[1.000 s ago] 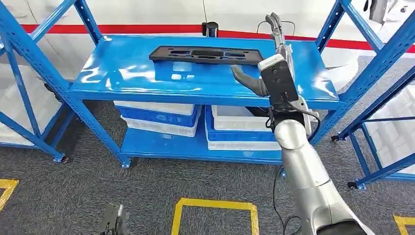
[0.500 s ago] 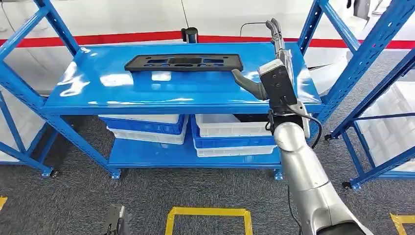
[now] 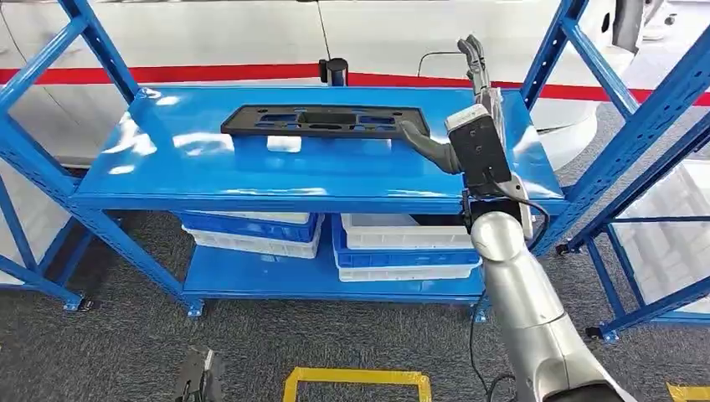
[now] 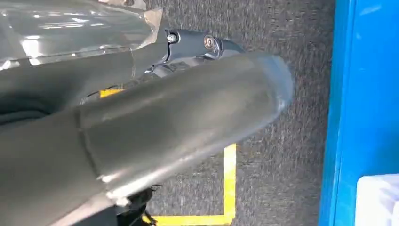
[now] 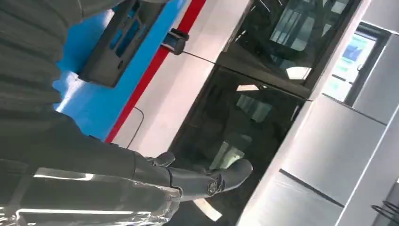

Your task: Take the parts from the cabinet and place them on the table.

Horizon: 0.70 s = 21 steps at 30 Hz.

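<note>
A long black plastic part [image 3: 322, 120] with several cut-outs lies flat on the top shelf of the blue cabinet [image 3: 209, 172]. My right hand [image 3: 465, 126] is raised over the shelf at the part's right end, fingers [image 3: 475, 59] stretched up and apart. Its thumb [image 3: 423, 141] points at that end of the part; I cannot tell whether it touches. It holds nothing. The right wrist view shows the part [image 5: 120, 40] beyond the hand's straight fingers [image 5: 207, 181]. My left hand [image 3: 197, 381] hangs low over the carpet, its thumb [image 4: 179, 122] holding nothing.
White and blue bins [image 3: 251, 234] [image 3: 402, 247] fill the lower shelf. A black post [image 3: 336, 71] stands behind the cabinet. Blue rack frames flank it on the left [image 3: 33, 209] and right [image 3: 636, 142]. Yellow floor tape [image 3: 356, 381] marks the carpet in front.
The whole picture has shifted, so the camera moved. Against the part, my right hand's thumb is still at its right end.
</note>
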Each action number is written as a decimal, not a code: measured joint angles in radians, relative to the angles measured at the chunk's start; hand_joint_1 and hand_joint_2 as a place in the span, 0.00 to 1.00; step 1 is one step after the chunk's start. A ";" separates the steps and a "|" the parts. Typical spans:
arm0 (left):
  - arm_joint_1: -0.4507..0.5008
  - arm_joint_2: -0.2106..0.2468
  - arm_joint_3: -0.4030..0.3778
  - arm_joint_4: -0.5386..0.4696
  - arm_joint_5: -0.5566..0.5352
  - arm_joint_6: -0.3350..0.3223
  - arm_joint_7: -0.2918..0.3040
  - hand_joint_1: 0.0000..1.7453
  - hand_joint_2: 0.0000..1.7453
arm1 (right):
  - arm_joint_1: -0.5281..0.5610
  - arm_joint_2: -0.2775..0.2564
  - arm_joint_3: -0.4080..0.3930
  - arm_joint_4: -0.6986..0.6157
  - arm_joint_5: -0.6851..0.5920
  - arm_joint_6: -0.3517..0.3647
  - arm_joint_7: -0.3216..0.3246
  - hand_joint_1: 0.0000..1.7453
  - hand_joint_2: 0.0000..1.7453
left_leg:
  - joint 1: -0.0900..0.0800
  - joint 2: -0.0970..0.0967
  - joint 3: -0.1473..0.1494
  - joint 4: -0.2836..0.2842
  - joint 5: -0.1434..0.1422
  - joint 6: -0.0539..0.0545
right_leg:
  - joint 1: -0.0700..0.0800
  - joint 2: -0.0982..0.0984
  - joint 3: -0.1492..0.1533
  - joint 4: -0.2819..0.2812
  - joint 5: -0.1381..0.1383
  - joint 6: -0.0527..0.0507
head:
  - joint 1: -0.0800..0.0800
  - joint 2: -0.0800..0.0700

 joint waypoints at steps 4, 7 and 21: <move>0.000 0.000 0.000 0.000 0.002 -0.003 0.000 0.00 0.00 | 0.000 -0.003 -0.002 0.000 0.001 0.000 0.000 0.00 1.00 | 0.007 -0.002 0.013 0.019 -0.030 -0.033 | -0.002 -0.017 0.080 -0.244 0.090 0.015 | 0.003 0.000; 0.001 -0.004 0.000 0.000 0.003 -0.003 0.000 0.00 0.00 | 0.002 -0.002 -0.005 -0.001 0.002 -0.003 -0.001 0.00 1.00 | 0.009 0.003 0.015 0.031 -0.037 -0.051 | 0.001 -0.011 0.100 -0.237 0.107 -0.026 | -0.001 0.000; 0.002 -0.004 0.020 0.000 0.019 -0.003 0.002 0.00 0.00 | 0.019 0.018 -0.004 -0.024 0.037 0.005 0.012 0.00 1.00 | 0.000 0.002 -0.073 0.024 0.020 -0.029 | 0.008 0.001 0.205 -0.255 0.044 -0.026 | -0.007 0.000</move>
